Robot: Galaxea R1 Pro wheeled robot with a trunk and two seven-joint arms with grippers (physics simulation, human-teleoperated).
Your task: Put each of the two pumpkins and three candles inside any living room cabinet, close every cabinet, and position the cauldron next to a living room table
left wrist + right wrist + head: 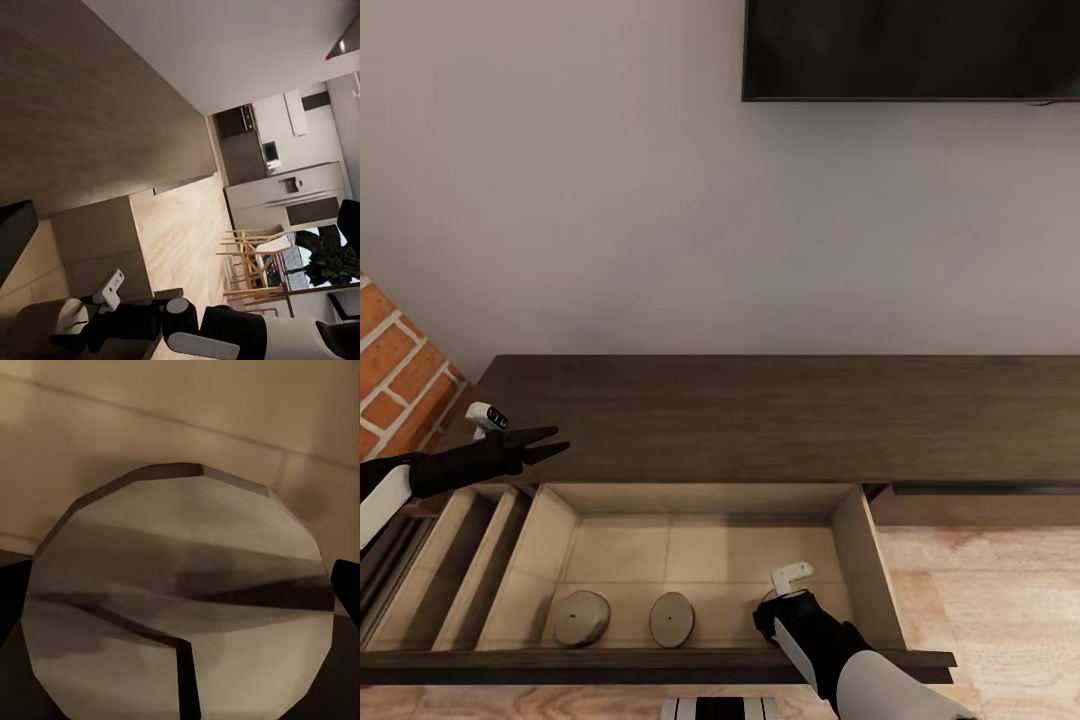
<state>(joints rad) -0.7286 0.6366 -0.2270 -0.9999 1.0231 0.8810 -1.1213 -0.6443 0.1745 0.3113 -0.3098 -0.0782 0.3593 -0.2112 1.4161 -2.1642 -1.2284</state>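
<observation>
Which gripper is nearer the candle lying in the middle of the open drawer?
Right. The right gripper is down inside the drawer, just beside the middle candle; the left gripper hovers above the cabinet top, past the drawer's far corner.
</observation>
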